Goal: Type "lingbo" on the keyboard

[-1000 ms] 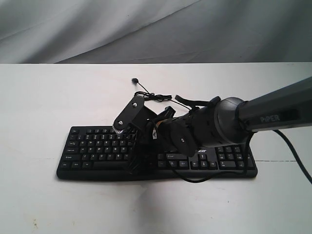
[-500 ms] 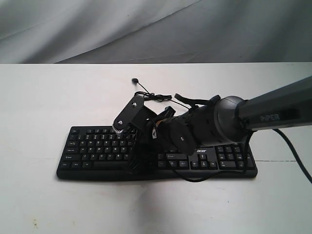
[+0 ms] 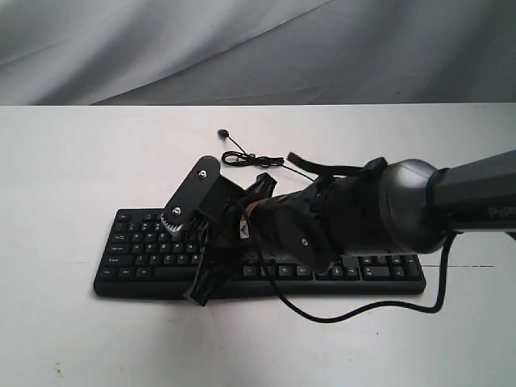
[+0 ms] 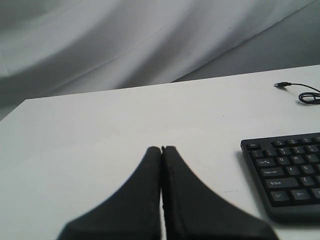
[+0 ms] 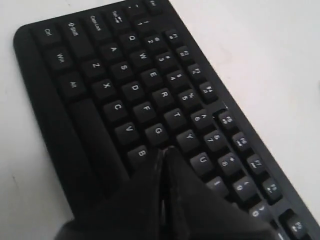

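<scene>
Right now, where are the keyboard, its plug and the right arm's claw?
keyboard (image 3: pixel 137 246), exterior view, left letter keys
plug (image 3: pixel 222 133), exterior view, cable's free end
right gripper (image 5: pixel 163 151), right wrist view, between its closed fingertips

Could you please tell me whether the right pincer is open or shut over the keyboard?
Shut: the right pincer has its two fingers pressed together, no gap, over the keyboard.

A white table (image 3: pixel 64 161) fills the lower three quarters of the exterior frame, its matte surface marked by a few small dark specks (image 3: pixel 56 372) at the lower left, while a grey cloth (image 3: pixel 242 48) hangs in soft diagonal folds across the top.
</scene>
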### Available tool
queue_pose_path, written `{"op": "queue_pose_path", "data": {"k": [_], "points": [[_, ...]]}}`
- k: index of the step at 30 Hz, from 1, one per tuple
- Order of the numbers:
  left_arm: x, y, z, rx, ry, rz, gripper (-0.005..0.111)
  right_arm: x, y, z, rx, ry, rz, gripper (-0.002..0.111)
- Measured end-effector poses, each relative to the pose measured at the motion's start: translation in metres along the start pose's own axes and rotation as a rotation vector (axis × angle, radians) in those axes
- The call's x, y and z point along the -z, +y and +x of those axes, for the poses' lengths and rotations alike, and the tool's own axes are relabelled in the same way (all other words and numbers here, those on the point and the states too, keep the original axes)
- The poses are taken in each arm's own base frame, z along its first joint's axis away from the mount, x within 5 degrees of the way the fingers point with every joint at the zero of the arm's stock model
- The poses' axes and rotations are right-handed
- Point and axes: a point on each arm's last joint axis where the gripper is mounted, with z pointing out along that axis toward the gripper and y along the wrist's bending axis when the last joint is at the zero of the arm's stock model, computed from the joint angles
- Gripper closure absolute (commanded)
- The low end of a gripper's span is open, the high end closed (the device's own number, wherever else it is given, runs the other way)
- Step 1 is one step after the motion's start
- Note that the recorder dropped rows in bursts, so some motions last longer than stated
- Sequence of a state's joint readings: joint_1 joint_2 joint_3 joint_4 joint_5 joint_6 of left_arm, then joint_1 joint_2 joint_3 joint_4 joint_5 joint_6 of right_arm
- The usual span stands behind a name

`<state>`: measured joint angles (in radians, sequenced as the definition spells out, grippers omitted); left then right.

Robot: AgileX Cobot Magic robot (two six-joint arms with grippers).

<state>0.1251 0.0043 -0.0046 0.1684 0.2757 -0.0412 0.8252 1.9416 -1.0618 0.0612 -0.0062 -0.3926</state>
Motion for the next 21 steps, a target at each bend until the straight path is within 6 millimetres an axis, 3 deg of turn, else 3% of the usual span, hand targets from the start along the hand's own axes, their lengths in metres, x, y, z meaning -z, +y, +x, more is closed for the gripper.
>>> {"op": "queue_pose_path", "data": {"k": [6,21], "points": [[0.0,0.0,0.0,0.0,0.0,0.0,0.107,-0.015,0.005,0.01,-0.017,0.021,-0.006,0.108],[0.0,0.0,0.0,0.0,0.0,0.0,0.107,-0.026,0.007,0.017,-0.021,0.02,-0.002,0.108]]}}
